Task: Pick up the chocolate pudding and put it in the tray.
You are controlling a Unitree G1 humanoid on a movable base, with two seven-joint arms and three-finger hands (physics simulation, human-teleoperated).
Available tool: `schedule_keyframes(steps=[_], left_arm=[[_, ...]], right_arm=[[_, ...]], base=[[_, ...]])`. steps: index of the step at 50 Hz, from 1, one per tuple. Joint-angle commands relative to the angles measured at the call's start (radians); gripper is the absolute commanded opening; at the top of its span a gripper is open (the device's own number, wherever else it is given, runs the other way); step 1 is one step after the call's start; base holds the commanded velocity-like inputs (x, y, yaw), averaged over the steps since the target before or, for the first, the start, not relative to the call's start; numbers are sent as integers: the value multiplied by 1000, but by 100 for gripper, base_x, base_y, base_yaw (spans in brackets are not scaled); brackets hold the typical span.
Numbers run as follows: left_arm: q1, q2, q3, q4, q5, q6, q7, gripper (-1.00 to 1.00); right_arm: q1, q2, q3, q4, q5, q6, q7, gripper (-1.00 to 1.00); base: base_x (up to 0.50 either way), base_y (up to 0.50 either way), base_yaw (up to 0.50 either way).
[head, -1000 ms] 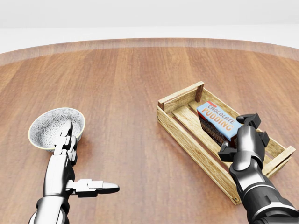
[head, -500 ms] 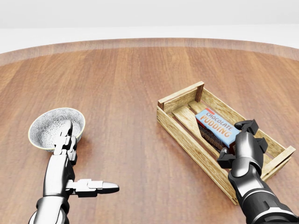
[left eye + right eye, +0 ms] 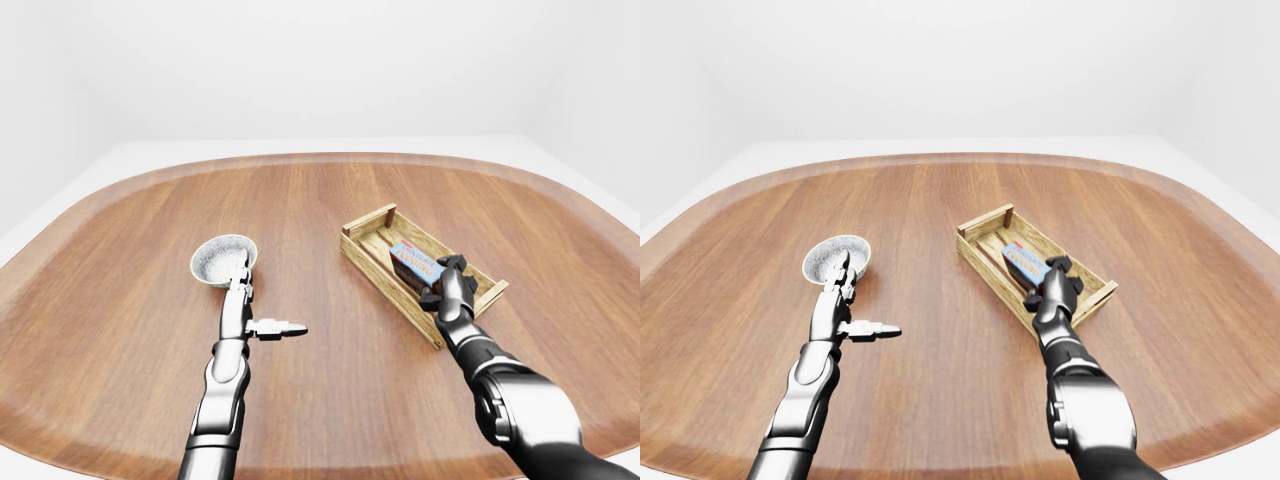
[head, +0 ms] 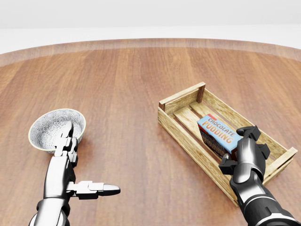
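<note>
Now chocolate pudding (image 4: 217, 133) inside tray (image 4: 180, 100), right hand (image 4: 248, 153) fingers closed around its lower end, still holding it.

One pudding box (image 4: 217, 133), one tray (image 4: 181, 101), one bowl (image 4: 49, 127).

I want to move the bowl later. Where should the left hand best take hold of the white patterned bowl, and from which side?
Grip the rim of the white patterned bowl at its near edge, from below in the head view, where the open left hand already points. The bowl stands upright, mouth up, so one finger can probably go inside the wall, the others outside.
</note>
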Motion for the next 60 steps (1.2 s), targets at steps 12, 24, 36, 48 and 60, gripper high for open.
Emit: schedule_keyframes(steps=[12,24,36,48,60], left_arm=[[-5,1,2,4,6,11,3,100],[-2,1,1,2,7,9,3,100],[2,0,-1,-7,10,12,2,100],[2,1,-1,-5,11,10,1,100],[-1,0,-1,3,10,6,3,100]], right_arm=[[5,-3,2,-11,25,0,-17,-100],[4,-1,-4,-12,36,0,-4,100],[0,-7,0,-13,31,0,-45,100],[-25,-57,40,-20,-85,0,-93,100],[-47,-109,89,-27,-259,0,-93,100]], base=[[0,0,0],[0,0,0],[0,0,0],[0,0,0],[0,0,0]])
